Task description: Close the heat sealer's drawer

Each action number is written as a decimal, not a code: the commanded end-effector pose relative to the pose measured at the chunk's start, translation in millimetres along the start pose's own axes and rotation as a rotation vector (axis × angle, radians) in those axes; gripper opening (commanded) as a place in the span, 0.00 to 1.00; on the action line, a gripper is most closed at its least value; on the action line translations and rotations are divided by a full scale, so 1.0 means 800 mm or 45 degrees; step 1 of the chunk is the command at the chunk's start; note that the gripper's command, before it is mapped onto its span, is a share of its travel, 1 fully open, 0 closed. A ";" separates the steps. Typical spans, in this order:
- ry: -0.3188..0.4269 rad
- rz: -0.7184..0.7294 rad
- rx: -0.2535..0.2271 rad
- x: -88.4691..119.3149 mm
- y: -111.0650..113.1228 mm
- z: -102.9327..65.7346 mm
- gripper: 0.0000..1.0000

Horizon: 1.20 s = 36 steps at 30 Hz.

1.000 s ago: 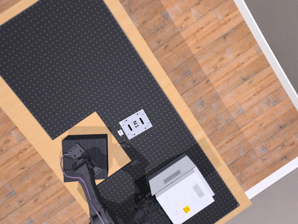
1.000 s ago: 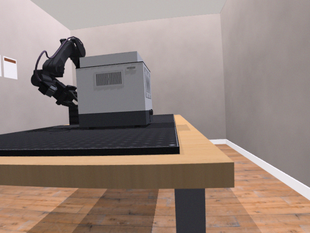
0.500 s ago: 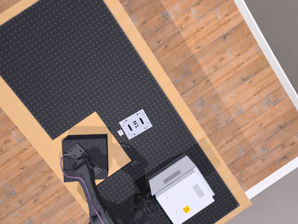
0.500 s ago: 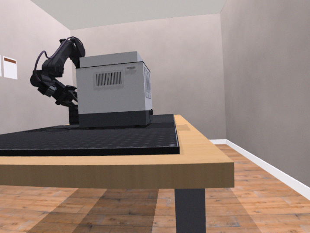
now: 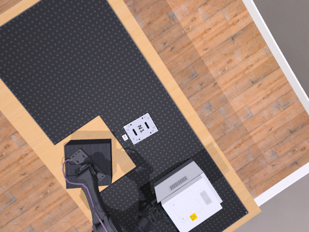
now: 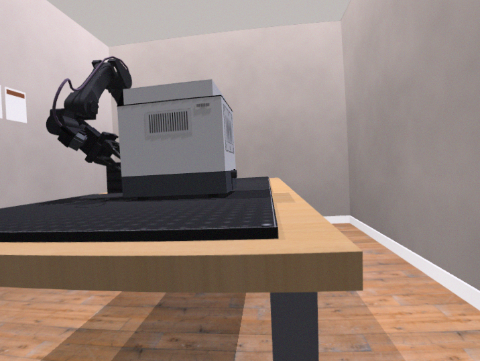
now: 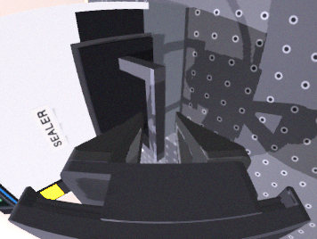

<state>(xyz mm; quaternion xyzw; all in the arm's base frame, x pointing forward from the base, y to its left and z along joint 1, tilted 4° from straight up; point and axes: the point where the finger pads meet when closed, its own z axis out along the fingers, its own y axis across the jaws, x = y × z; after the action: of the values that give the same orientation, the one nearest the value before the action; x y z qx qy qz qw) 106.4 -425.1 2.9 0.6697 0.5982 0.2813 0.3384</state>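
Gripper point(image 7: 158, 152) fingers stand partly closed on either side of a grey L-shaped handle point(image 7: 155, 100), which sits between them in the wrist view; whether the pads actually touch it cannot be told. The handle projects from the dark front panel of the drawer point(image 7: 115, 82) on the heat sealer point(image 5: 189, 197).

Writing: the word "SEALER" is printed on a white label point(image 7: 50, 127) on the machine's white face. A yellow warning triangle sticker point(image 5: 193, 217) sits on the sealer's top, alongside a ribbed vent point(image 5: 206, 197). A slotted vent point(image 6: 168, 121) is on the sealer's side panel. A white plate marked "N1" point(image 5: 140, 128) lies on the black perforated mat point(image 5: 74, 74), with a small white tag point(image 5: 124, 136) just beside it. A white sheet with a brown bar point(image 6: 15, 105) hangs on the wall.

Surroundings: the mat covers most of a wooden table point(image 6: 310, 240). The arm's dark base point(image 5: 72, 147) sits in a cut-out of the mat. A purple cable point(image 5: 65, 172) runs along the arm point(image 6: 83, 96).

Position: the sealer stands upright near the table's corner, well apart from the "N1" plate. The gripper is at the sealer's drawer side, largely visible beside the machine in the exterior view. The status light is not visible in any view.
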 end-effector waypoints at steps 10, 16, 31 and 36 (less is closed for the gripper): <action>-0.005 -0.020 -0.031 -0.010 0.006 -0.003 0.30; -0.005 -0.020 -0.031 -0.010 0.006 -0.003 0.30; -0.012 -0.014 -0.031 -0.012 0.004 -0.012 0.30; -0.029 -0.035 -0.031 -0.014 0.012 -0.029 0.30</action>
<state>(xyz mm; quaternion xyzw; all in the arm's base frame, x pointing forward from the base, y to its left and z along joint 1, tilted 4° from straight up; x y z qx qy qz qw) 99.3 -425.9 6.4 0.6704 0.5974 0.2808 0.3388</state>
